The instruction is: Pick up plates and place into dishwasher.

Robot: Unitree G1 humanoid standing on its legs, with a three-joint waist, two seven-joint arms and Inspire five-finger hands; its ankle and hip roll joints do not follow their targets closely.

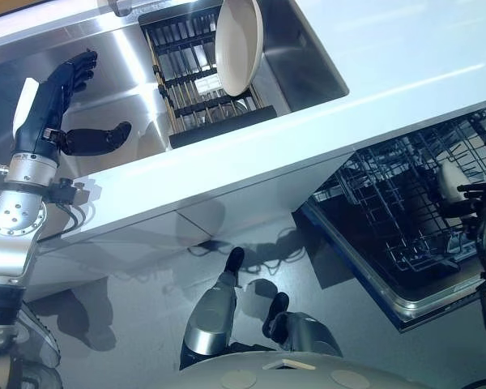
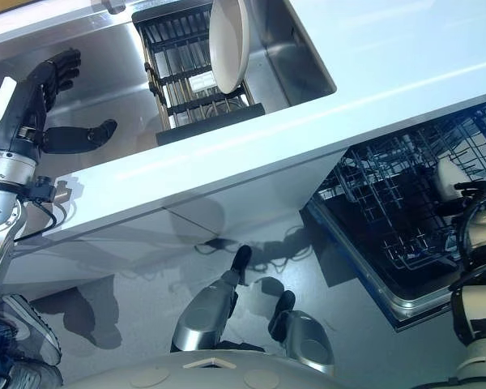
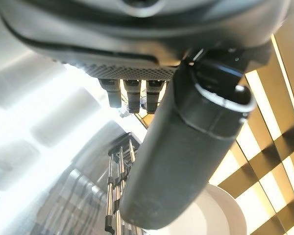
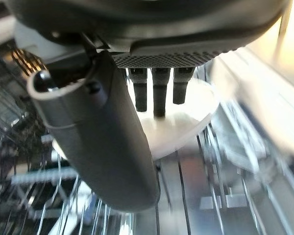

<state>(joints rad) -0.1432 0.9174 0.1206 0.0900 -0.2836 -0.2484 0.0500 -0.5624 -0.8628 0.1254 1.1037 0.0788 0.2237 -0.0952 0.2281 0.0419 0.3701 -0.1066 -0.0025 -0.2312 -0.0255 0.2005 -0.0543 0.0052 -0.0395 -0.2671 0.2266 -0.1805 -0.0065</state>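
A stiff, slippery, breakable plate [image 1: 240, 44] stands in the sink rack [image 1: 196, 81], best gripped by its rim; beside the rack, the left hand [image 1: 65, 105] is held open and empty.

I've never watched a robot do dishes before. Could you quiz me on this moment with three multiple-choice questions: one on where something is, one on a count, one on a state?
1. Where does the plate in the sink stand?
A. flat on the counter
B. on edge in the dark rack
C. on the floor

2. How many plates stand in that rack?
A. one
B. three
C. five

3. How is the left hand?
A. closed on a plate
B. open and holding nothing, beside the rack
C. inside the dishwasher

Answers: 1 B, it stands upright among the rack's bars. 2 A, a single cream plate is there. 3 B, its thumb sticks out over the sink and nothing is in it.
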